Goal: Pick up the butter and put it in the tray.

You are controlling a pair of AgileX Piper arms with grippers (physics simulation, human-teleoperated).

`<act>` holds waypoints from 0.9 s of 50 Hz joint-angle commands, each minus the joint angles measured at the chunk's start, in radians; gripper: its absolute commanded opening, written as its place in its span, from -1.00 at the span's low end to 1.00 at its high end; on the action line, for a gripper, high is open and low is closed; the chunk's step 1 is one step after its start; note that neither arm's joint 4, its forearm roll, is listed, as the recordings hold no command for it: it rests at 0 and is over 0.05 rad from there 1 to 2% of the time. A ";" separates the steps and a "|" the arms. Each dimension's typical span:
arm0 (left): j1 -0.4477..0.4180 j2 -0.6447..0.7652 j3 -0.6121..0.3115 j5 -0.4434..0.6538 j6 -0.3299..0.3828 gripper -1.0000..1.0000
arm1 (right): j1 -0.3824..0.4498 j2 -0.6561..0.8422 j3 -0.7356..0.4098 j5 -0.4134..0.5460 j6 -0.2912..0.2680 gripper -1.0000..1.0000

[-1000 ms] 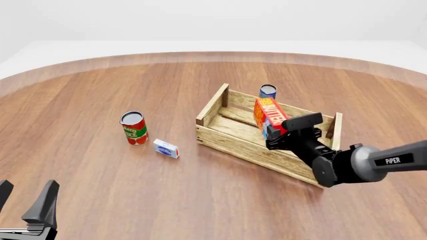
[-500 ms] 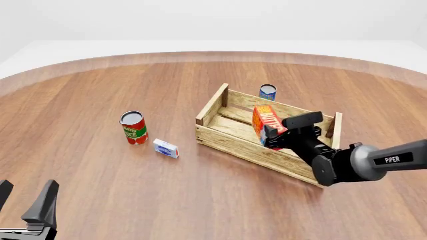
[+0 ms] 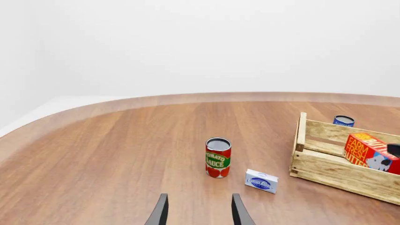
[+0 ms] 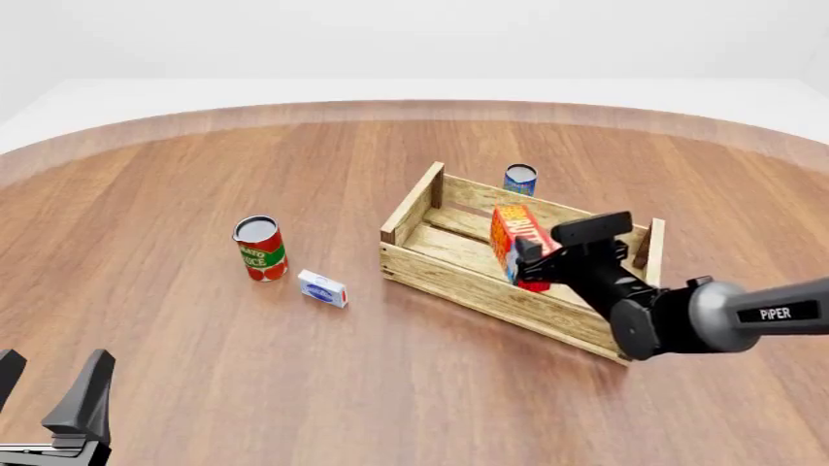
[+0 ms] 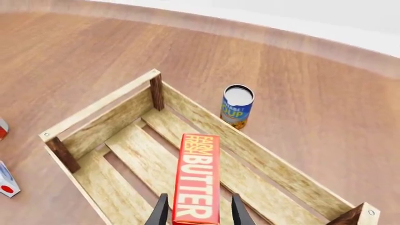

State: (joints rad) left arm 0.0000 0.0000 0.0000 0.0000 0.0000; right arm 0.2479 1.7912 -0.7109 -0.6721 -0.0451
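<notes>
The butter (image 4: 513, 231), a red-orange carton with white lettering, stands a little tilted on the slat floor inside the tray (image 4: 453, 282). My right gripper (image 4: 529, 264) reaches over the tray's near wall. In the right wrist view its fingers stand on either side of the butter (image 5: 198, 178) with a narrow gap each side, so the right gripper (image 5: 198, 213) is open. The tray (image 5: 112, 101) fills that view. My left gripper (image 4: 52, 361) hangs open and empty at the table's near left corner. The left wrist view shows the left gripper (image 3: 198, 206), the tray (image 3: 325, 171) and the butter (image 3: 366, 152).
A red-green can (image 4: 260, 249) and a small white-blue box (image 4: 322, 288) stand left of the tray, also visible as the can (image 3: 218, 158) and box (image 3: 261, 181). A blue can (image 4: 519, 179) stands just behind the tray's far wall.
The butter came down from above the tray's rim onto its floor. The right arm has drawn back slightly toward the near right. The left arm has not moved.
</notes>
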 commanded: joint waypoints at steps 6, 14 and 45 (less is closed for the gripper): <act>0.000 0.000 0.000 0.000 0.000 1.00 | -0.005 -0.054 0.024 0.010 -0.006 1.00; 0.000 0.000 0.000 0.000 0.000 1.00 | 0.001 -0.085 0.032 0.020 -0.003 1.00; 0.000 0.000 0.000 0.000 0.000 1.00 | 0.043 -0.274 0.107 0.056 0.003 1.00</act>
State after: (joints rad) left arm 0.0000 0.0000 0.0000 0.0000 0.0000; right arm 0.2816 1.5740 -0.6275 -0.6239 -0.0474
